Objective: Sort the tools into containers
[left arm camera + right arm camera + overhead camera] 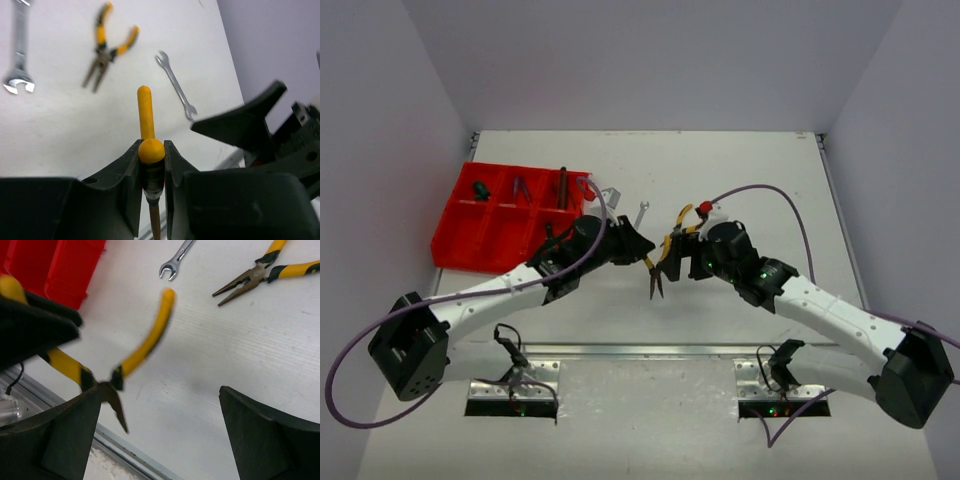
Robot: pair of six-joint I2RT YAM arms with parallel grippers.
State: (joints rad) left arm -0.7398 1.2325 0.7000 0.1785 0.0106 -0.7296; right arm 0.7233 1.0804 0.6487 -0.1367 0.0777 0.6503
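The tabletop [740, 170] carried several loose pieces beyond the two arms. In the left wrist view, a spare pair of yellow-handled pliers [106, 48] lay flat. A slim silver wrench [175, 86] lay to its right, and a broader wrench [17, 60] sat at the picture's left edge. All three lay apart from one another. In the top view the right arm covered part of the spare pliers. The red tray [470, 235] sat at the far left, with a few items in its far compartments that were too small to name with confidence.

The right tool [159, 395] stood directly opposite the left tool [645, 252], very close to it. Its fingers were spread wide and gripped nothing. The held pliers [655, 275] hung in the gap in front of it.

The left tool was clamped on one yellow handle of the held pliers, and the other handle splayed free. The pliers appeared to be lifted off the tabletop, near its middle and well apart from the red tray. In the top view their long axis ran roughly far to near, leaning slightly. The handles were at the far end and the dark nose pointed toward the near edge.
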